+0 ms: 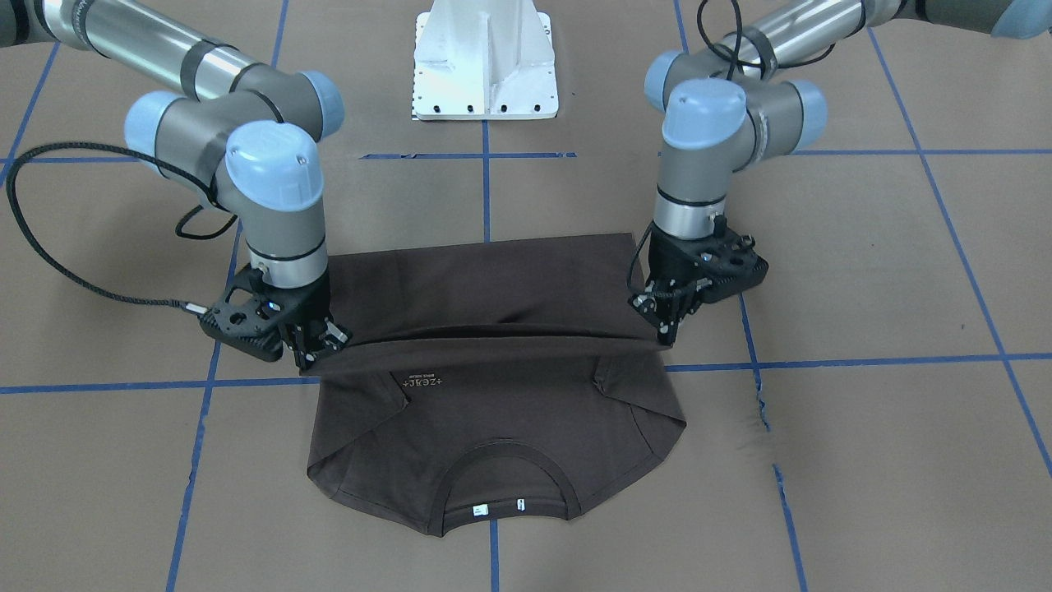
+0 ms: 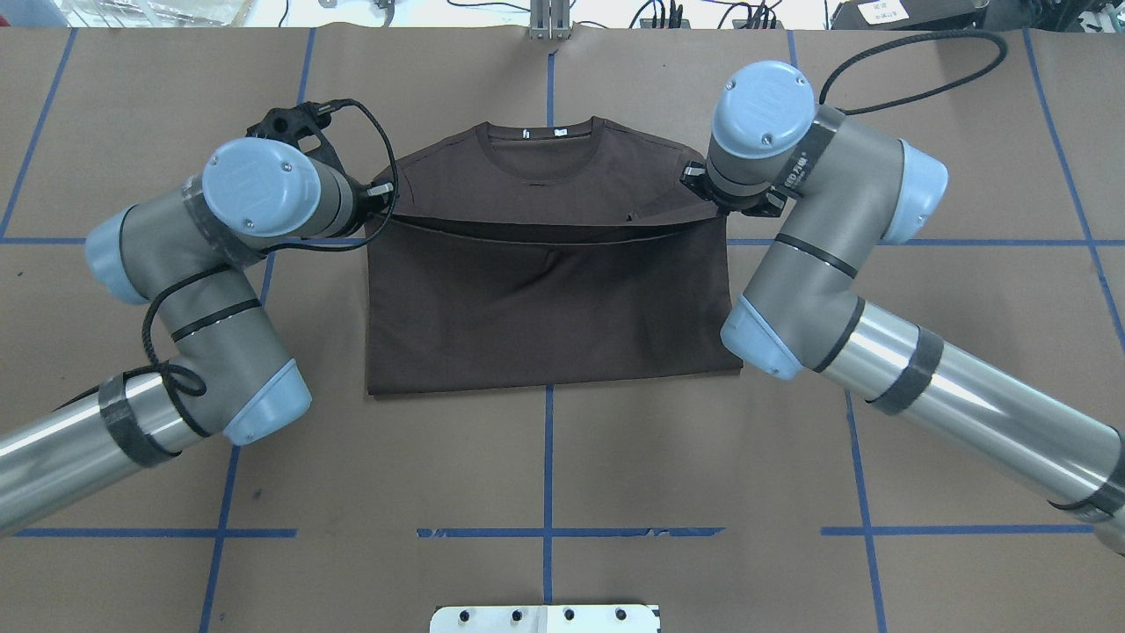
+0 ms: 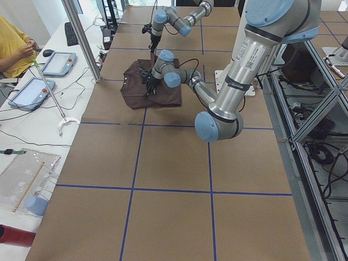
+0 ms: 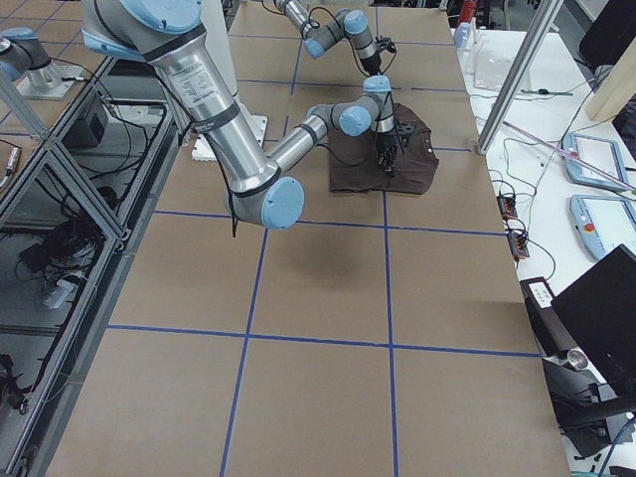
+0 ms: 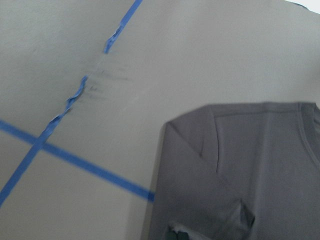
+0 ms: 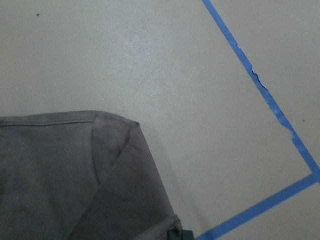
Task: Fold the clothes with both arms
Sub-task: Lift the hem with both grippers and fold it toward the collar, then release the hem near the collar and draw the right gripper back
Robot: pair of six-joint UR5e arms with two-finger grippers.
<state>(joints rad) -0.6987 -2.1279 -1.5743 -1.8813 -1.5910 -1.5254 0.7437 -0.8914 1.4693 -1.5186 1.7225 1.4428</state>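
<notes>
Currently: 1 T-shirt (image 1: pixel 493 411) lying on counter (image 1: pixel 863 460), hem draping over chest; left pincer (image 1: pixel 664 329) and right pincer (image 1: pixel 315 353) each clamping shut on 1 hem corner.

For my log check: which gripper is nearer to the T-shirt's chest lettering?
Right. The right gripper is just beside the chest lettering; the left gripper is across the T-shirt.
</notes>
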